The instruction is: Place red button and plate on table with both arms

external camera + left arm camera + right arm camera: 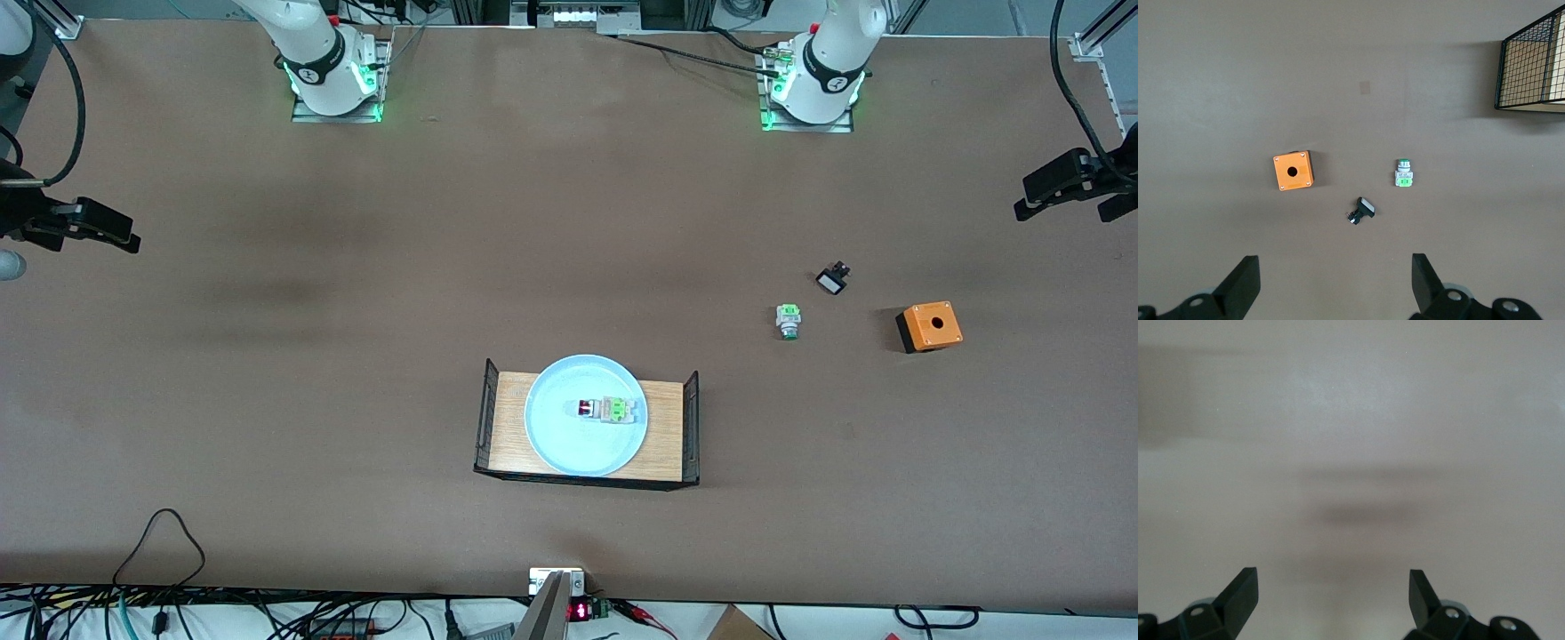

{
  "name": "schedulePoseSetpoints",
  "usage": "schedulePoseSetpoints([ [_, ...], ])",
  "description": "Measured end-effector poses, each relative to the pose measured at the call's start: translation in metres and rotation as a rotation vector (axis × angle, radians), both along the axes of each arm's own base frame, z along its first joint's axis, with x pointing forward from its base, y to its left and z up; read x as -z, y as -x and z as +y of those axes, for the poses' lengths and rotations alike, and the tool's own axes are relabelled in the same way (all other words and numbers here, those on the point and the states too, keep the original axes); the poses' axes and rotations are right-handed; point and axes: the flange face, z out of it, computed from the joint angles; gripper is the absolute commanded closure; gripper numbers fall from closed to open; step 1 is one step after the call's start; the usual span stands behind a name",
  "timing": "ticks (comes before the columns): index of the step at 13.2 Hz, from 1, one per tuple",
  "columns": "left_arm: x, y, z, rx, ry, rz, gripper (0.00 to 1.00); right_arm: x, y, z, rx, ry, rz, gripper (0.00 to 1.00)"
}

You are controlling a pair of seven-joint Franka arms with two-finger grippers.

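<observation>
Two grippers, both spread wide and empty; nothing grasped yet. Right gripper [98,227] hangs at the middle-left edge of the front frame, over bare table [267,400]; its wrist view shows only blank tabletop between the black fingertips [1238,590], so it is parked well away from any object; this arm waits. Left gripper [1062,182] sits at the upper right of the front frame, over the left arm's end of the table; its fingertips [1241,280] frame the lower edge of its wrist view.

Plate [542,427] rests on the wooden tray [511,436], low centre of the front frame; its rim overhangs the tray's long edges; wire ends close off the short sides, so access looks easiest from above or over the long edges. Red button [597,409] lies on its side in the plate, near the middle, dark cap toward the right arm's end; both task items still stacked on the tray, neither on the table.

Clutter toward the left arm's end: green-tipped switch [788,320], small black part [832,280], orange box [929,326]; all well apart from the tray. Judgement: task at its start; likely one arm for the button, one for the plate.
</observation>
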Motion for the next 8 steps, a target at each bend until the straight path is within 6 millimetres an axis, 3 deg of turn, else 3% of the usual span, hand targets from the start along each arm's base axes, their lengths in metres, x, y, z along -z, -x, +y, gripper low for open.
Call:
schedulePoseSetpoints([
  [8, 0.0082, -0.0018, -0.0044, 0.004, 0.011, 0.023, 0.0, 0.0, 0.0, 0.0, 0.0, 0.0, 0.0, 0.0],
])
